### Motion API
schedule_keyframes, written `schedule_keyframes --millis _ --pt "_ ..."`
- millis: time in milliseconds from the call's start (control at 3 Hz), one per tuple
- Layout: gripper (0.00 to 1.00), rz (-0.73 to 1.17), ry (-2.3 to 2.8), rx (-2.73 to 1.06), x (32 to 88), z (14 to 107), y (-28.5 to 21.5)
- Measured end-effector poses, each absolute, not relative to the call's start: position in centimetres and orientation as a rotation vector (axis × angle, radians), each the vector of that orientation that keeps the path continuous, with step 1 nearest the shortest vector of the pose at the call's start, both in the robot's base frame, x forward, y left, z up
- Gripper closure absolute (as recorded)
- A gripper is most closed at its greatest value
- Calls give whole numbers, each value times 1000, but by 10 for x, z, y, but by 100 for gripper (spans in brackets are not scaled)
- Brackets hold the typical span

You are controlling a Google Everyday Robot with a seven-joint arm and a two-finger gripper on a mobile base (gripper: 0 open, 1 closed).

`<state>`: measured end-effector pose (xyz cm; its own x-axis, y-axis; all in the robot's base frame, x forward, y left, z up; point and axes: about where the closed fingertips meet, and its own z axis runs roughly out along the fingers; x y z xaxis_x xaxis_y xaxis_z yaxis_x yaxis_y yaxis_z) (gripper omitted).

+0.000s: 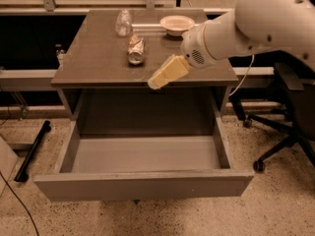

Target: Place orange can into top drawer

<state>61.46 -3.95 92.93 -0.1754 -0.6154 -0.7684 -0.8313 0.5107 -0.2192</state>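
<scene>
The orange can (136,49) lies on its side on the brown cabinet top (93,58), silvery end toward me, just in front of a clear plastic bottle. The top drawer (142,183) is pulled wide open below, and its grey inside holds nothing. My gripper (156,81) is the pale yellow tip of the white arm (246,23). It hangs over the front edge of the cabinet top, to the right of and nearer than the can, apart from it and holding nothing.
A clear plastic bottle (123,22) and a white bowl (176,24) stand at the back of the cabinet top. A black office chair (283,127) is at the right of the cabinet. A black bar (32,151) lies on the speckled floor at left.
</scene>
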Motion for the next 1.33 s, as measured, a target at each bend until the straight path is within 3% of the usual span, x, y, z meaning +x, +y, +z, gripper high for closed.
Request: schedule_keyframes --millis 667,1333 --pt "0 428 1860 -1158 690 909 20" --pt "0 445 1844 -1111 702 906 34"
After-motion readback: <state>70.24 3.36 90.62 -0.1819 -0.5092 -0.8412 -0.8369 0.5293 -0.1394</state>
